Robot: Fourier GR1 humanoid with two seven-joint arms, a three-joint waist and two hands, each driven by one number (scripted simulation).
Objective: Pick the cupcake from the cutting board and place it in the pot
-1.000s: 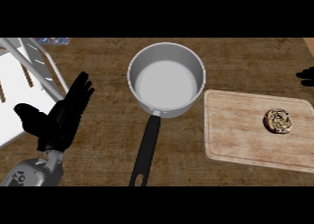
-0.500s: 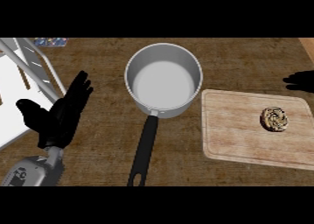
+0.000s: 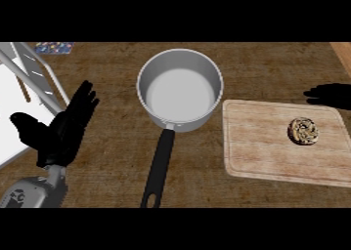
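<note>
Look at the round grey metal pot (image 3: 180, 90) first, because everything else sits around it. You can see right down to its pale flat bottom, and there is nothing inside it. Its long black handle (image 3: 158, 168) sticks out toward you, down to the near side of the brown wooden counter (image 3: 272, 66). To the right of the pot, just beside it, lies the light wooden cutting board (image 3: 272, 151). The small round brown cupcake (image 3: 303, 131) sits on that board, toward the side far from the pot, and nothing is touching it. Your right hand (image 3: 335, 95) shows past the far right corner of the board, away from the pot, and it is apart from the cupcake; its fingers are straight. Your left hand (image 3: 59, 132) is on the other side of the pot, well apart from it, with its fingers straight and spread and nothing in them.
</note>
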